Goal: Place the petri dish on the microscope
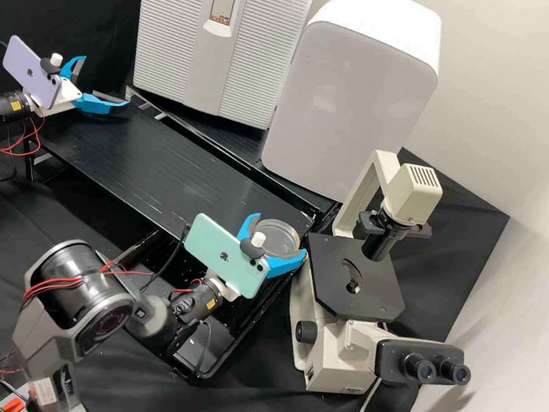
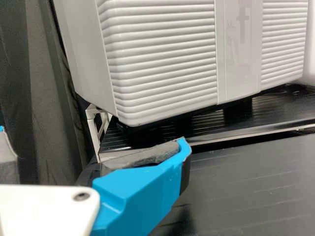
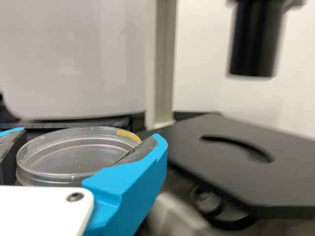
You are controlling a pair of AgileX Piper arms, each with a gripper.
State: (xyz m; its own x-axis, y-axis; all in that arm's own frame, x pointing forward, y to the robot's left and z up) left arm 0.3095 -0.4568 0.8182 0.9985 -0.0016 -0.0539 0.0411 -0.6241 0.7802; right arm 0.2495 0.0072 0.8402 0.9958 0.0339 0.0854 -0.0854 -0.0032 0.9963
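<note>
Two blue fingers point(image 3: 130, 189) of my right pincer point(image 1: 282, 233) are clamped on the dish point(image 3: 78, 157) by its sides, about level, near the end of the surface point(image 1: 144, 161). The stage point(image 1: 337, 258) lies ahead and to my right, just beside the outer finger, so I judge the carry short, but it must slip in under the tube point(image 1: 379, 243). My left pincer point(image 1: 105, 80), spread wide, is well apart from the stage.

High view forward and down over the bench point(image 1: 130, 156), wrist views low, close (microscope point(image 1: 332, 361) in high and right).
</note>
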